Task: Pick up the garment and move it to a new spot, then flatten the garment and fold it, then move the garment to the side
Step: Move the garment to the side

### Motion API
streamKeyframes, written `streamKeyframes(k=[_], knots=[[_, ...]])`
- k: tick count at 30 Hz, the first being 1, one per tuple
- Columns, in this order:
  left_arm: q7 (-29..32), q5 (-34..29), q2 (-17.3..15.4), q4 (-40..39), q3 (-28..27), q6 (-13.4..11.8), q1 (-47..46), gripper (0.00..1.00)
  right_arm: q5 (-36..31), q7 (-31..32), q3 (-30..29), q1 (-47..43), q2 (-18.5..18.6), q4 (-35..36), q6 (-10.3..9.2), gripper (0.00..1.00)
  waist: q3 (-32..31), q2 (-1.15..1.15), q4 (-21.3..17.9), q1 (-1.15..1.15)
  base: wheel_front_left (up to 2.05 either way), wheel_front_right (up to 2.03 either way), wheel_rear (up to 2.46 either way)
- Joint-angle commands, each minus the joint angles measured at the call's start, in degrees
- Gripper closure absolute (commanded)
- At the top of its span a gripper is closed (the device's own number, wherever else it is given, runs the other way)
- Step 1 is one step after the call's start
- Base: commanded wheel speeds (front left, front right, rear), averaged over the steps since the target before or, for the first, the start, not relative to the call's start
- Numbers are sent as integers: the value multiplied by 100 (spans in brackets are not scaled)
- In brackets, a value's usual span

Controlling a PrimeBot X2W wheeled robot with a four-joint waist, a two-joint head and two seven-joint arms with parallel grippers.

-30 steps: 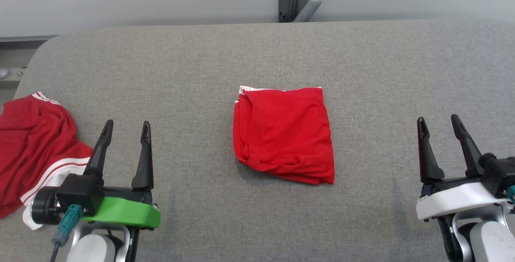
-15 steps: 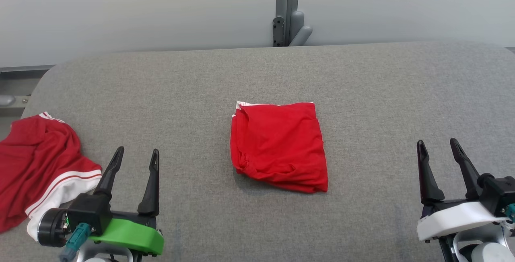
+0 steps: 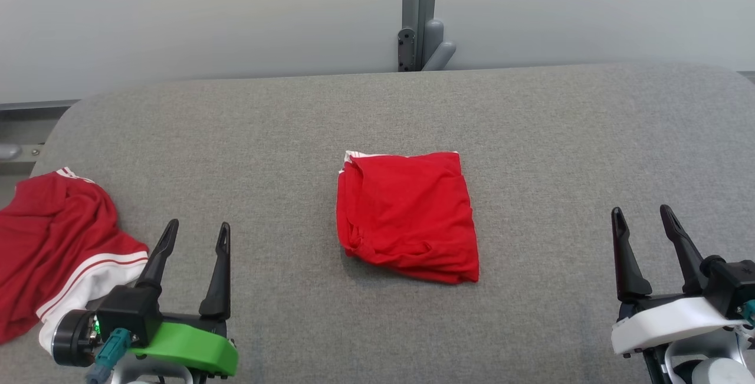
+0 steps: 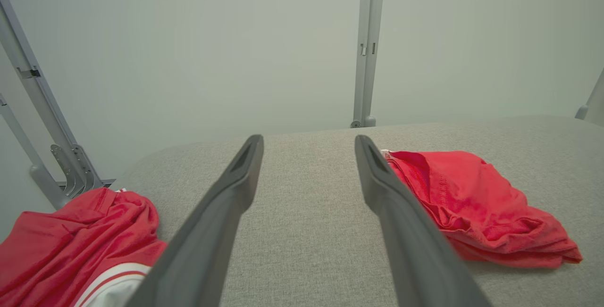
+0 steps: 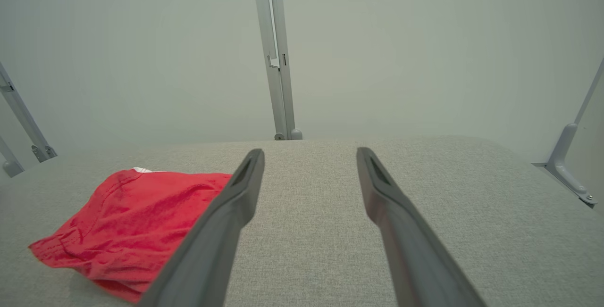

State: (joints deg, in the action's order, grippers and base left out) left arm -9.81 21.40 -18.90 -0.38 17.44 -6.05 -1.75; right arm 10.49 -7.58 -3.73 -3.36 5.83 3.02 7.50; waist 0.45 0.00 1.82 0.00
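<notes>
Shows a folded red garment [image 3: 407, 216] lying as a compact rectangle at the middle of the grey worktop [image 3: 560, 136], well apart from both grippers. Holds nothing in the left gripper [image 3: 198, 225] near the front left corner, jaws spread fairly wide and empty; likewise nothing in the right gripper [image 3: 641, 209] near the front right corner, jaws parted the same way. Looks like folding done, leaving only the move to the side. Best to come in low, pinch through every layer at two corners together, then lift or slide evenly to keep the fold from opening; calls for care along the bunched left and front edges. Counts two garments, the second a crumpled red garment with white stripes [image 3: 53, 254] at the left edge, just beside the left gripper; two grippers; one grey post [image 3: 419, 12] behind the far edge.
</notes>
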Motion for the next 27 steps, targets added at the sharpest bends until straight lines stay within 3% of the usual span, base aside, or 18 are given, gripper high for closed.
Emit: streamKeyframes(k=[1,17,22,27], knots=[[13,39,-49,-16,-4,-22,61,0,46,16,-12,-70,-15,8,-2,0,4,0,-4,0,0,0,0],[42,67,-64,-32,32,-69,-75,0,147,28,2,129,20,-103,-2,0,111,0,33,0,0,0,0],[28,9,-16,-92,100,-21,-319,0,316,106,151,512,224,-444,-2,0,394,0,279,0,0,0,0],[-9,-33,89,-16,242,69,-624,0,598,291,654,1073,468,-1224,-2,0,779,0,663,0,0,0,0]])
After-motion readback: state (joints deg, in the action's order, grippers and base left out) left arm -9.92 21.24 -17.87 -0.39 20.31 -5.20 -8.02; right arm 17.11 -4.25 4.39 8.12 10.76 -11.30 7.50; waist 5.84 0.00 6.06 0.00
